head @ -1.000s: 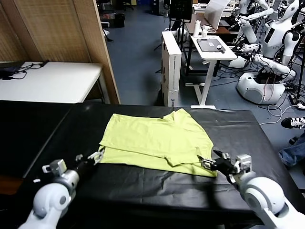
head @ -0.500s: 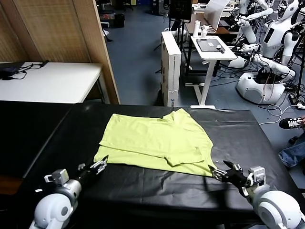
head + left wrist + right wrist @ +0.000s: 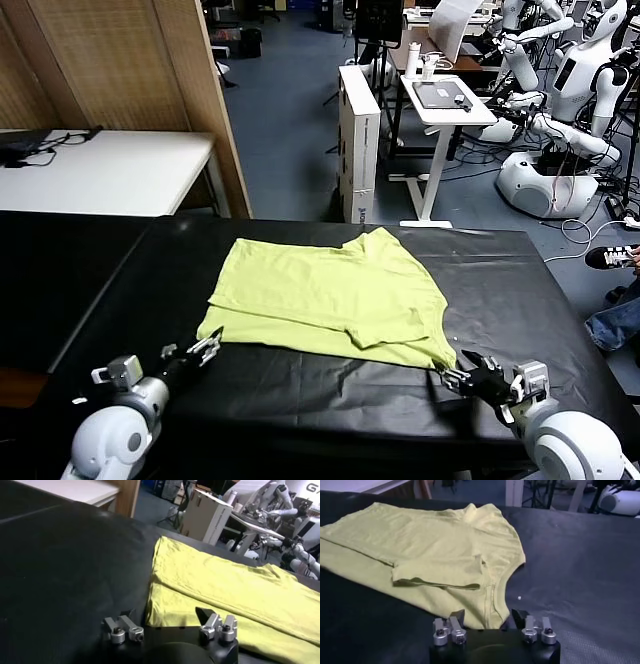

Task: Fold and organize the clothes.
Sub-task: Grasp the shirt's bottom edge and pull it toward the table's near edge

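The lime yellow-green T-shirt (image 3: 330, 290) lies partly folded on the black table (image 3: 500, 270), one sleeve folded over its body. My left gripper (image 3: 205, 347) is open at the shirt's near left corner. In the left wrist view the gripper (image 3: 165, 622) has that corner of the shirt (image 3: 225, 580) between its spread fingers (image 3: 207, 617). My right gripper (image 3: 455, 375) is open at the near right corner. In the right wrist view the gripper (image 3: 487, 619) has the shirt's (image 3: 420, 555) neckline edge between its fingers (image 3: 456, 617).
The black table's front edge runs close behind both grippers. A white table (image 3: 110, 170) stands at the far left. A white cabinet (image 3: 360, 140), a small white stand (image 3: 445, 100) and other robots (image 3: 570, 90) stand beyond the far edge.
Both grippers have drawn back toward the table's near edge, the right one farther. The shirt's near corners now reach slightly farther outward.
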